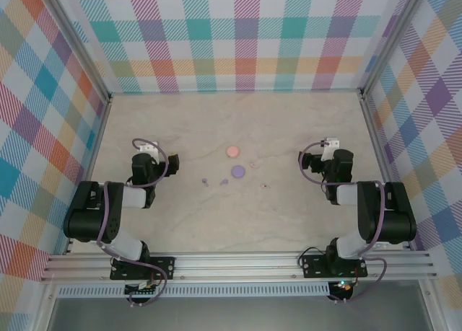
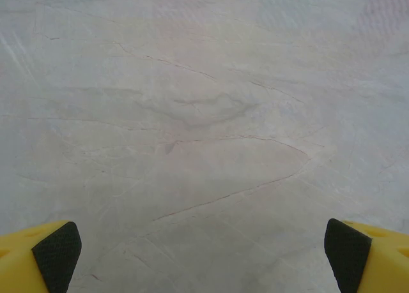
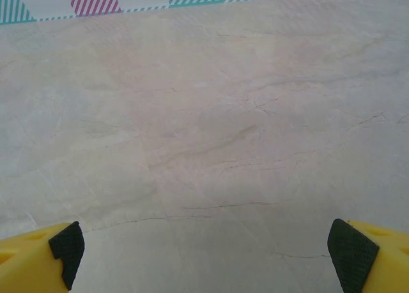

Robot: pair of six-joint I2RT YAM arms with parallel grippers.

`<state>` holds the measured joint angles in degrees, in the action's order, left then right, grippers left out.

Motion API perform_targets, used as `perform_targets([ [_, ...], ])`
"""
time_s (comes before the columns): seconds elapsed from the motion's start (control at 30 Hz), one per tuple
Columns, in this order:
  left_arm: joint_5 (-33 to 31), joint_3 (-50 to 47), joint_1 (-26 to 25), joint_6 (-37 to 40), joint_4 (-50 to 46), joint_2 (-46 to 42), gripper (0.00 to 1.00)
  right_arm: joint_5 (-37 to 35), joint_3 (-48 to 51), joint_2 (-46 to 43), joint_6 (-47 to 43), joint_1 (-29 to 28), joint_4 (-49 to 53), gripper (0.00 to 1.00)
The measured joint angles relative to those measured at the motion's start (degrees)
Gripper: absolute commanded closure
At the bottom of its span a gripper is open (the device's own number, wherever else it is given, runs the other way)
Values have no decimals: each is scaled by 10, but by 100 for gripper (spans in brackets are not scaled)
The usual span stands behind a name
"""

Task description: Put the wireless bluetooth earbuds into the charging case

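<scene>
Surface (image 1: 289, 129): pale, marbled and veined, closed in by checked walls (image 1: 238, 35).
Pink case (image 1: 232, 151): round and flat, lying on the surface near its middle, at the far end of a small cluster.
Purple case (image 1: 238, 172): round, just nearer the arms than the pink case and apart from it.
Purple earbuds (image 1: 205, 180): two tiny buds loose on the surface, left of the purple case; the second purple bud (image 1: 224, 181) lies just beside that case.
Pale earbud (image 1: 253, 164): loose on the surface, just right of the two cases.
Speck (image 1: 264, 184): right of the purple case, too small to tell what it is.
Left claw (image 2: 203, 248): spread wide, its yellow fingers with black pads (image 2: 57, 248) at the lower corners of the wrist view, bare surface between them.
Left arm (image 1: 108, 215): well left of the cluster.
Right claw (image 3: 203, 251): spread wide too, black pads (image 3: 348, 251) far apart over bare surface.
Right arm (image 1: 375, 208): well right of the cluster.
</scene>
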<state>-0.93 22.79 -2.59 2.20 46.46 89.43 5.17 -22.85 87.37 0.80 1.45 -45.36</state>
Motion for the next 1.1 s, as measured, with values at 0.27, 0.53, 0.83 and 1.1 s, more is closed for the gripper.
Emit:
perform_targets([
  [0.27,0,3,0,0,-2,0,0,0,0,0,0,0,0,0],
  [0.53,0,4,0,0,-2,0,0,0,0,0,0,0,0,0],
  [0.83,-2,5,0,0,-8,0,0,-5,-6,-1,0,0,15,0],
  [1.1,-8,57,0,-28,-175,-108,0,-21,-96,-90,37,0,217,0],
])
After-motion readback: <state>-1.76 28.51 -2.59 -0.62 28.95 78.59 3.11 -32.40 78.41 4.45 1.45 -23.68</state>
